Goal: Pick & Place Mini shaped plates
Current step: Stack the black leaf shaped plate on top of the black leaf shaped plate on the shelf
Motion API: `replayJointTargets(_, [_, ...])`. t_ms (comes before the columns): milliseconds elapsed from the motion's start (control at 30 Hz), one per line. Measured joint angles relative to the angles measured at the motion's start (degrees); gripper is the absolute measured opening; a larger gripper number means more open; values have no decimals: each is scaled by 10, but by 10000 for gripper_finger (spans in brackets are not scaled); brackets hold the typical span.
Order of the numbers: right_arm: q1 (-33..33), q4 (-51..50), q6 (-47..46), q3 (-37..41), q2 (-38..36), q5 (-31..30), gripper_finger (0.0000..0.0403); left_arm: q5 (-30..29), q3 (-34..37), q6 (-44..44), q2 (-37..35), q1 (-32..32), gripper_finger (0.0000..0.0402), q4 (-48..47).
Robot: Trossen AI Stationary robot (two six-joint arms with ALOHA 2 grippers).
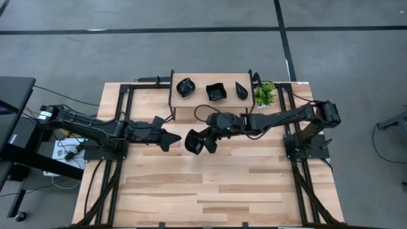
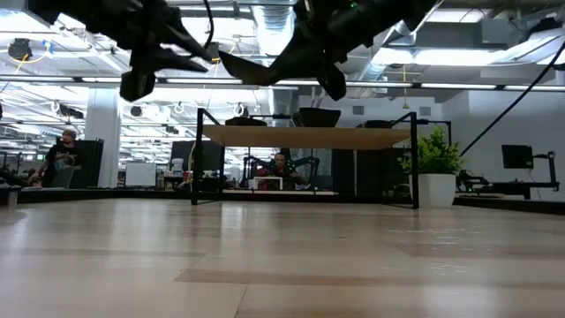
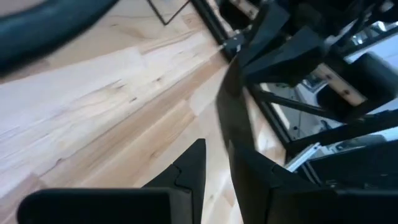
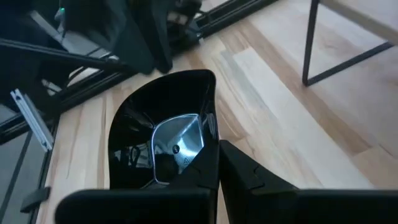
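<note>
Pinching the rim of a glossy black mini plate [image 4: 158, 146], the right end effector [image 1: 208, 141] holds it above the counter [image 1: 222, 184]. Stiff, slick, probably brittle: grip its edge firmly. The left end effector [image 1: 173, 138], partly open, empty, waits beside it.

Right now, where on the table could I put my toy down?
The wooden table is bare across its whole near half. It is crowded on the small shelf, with three black plates and a plant beside it, and mid-table under both arms.
</note>
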State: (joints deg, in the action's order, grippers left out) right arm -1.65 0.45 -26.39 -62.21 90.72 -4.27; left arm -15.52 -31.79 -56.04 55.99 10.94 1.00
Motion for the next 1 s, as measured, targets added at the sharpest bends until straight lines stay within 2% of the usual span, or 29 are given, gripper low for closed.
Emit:
replayJointTargets(167, [0,-9,-6,-1,0,0,1,-14,10,37,0,0,72,12])
replayJointTargets(433, [4,-28,-20,-1,0,-2,1,-21,10,228,2,0,72,46])
replayJointTargets(733, [20,-32,-22,-1,0,-18,1,-47,10,258,12,0,79,68])
replayJointTargets(1000, [33,-27,-36,-1,15,-33,1,-84,10,263,24,0,121,68])
